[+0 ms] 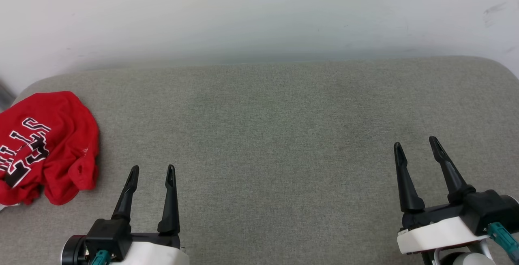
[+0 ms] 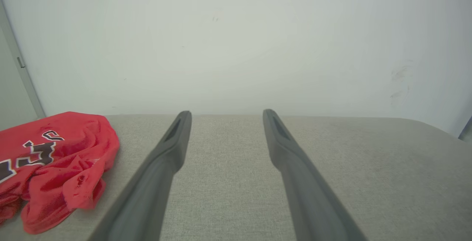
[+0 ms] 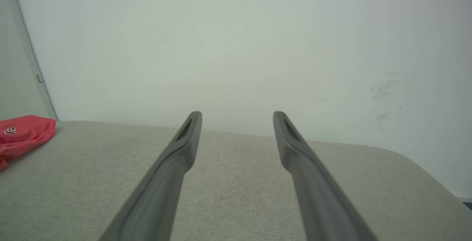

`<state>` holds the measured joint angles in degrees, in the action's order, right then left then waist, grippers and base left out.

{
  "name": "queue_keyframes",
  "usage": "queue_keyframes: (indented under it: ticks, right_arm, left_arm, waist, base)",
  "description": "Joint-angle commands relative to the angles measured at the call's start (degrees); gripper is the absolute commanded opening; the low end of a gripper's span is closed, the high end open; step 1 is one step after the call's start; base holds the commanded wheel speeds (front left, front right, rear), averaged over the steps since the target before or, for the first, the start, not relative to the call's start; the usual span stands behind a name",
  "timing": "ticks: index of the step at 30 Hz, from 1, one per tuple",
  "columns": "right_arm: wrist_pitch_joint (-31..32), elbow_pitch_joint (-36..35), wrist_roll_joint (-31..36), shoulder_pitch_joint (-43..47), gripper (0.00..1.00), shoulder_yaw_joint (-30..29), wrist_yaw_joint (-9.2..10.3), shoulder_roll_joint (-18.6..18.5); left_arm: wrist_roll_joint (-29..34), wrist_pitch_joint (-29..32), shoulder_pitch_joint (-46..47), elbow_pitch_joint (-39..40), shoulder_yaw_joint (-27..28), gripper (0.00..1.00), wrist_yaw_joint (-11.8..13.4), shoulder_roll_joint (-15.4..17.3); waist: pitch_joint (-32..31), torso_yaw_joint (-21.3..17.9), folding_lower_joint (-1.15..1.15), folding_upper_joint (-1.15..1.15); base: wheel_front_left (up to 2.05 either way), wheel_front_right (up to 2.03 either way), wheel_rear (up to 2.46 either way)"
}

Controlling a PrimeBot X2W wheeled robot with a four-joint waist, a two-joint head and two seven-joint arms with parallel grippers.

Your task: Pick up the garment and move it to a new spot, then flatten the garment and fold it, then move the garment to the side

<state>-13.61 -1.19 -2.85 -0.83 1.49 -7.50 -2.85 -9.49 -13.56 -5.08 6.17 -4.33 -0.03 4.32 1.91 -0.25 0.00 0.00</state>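
Grey cushion (image 1: pixel 259 135), red garment (image 1: pixel 48 147), "LLS" lettering

A pale wall (image 1: pixel 259 13) stands behind a grey fabric pad (image 1: pixel 259 135) with rounded far corners, the two meeting along the pad's back edge. Dark scuffs (image 1: pixel 494 7) mark the wall at the right. A grey frame (image 2: pixel 22 67) runs up its left end; the light is soft and even.
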Motion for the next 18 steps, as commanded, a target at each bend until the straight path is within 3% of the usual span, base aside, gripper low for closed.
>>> queue_keyframes:
  ticks: [1,10,18]
  right_arm:
    - [-0.49,-0.52,1.48,0.54,1.0,0.05,0.02,-0.05]
    - [-1.59,-1.2,5.77,0.84,1.0,0.39,0.02,-0.04]
    - [-1.61,-1.02,6.33,1.44,1.0,1.8,0.02,-0.03]
  left_arm:
    - [1.49,-0.54,-0.49,0.4,0.45,1.0,-0.56,-0.37]
    - [6.25,-1.66,-0.72,0.68,1.84,1.0,-3.05,-1.28]
    - [5.32,-1.66,-0.18,-0.35,3.96,1.0,-3.71,-1.41]
  waist:
    - [0.05,0.01,0.0,0.0]
    - [0.5,1.05,0.0,0.0]
    - [0.75,6.73,0.0,0.0]
  base:
    - [0.0,0.0,0.0]
    - [0.0,0.0,0.0]
    - [0.0,0.0,0.0]
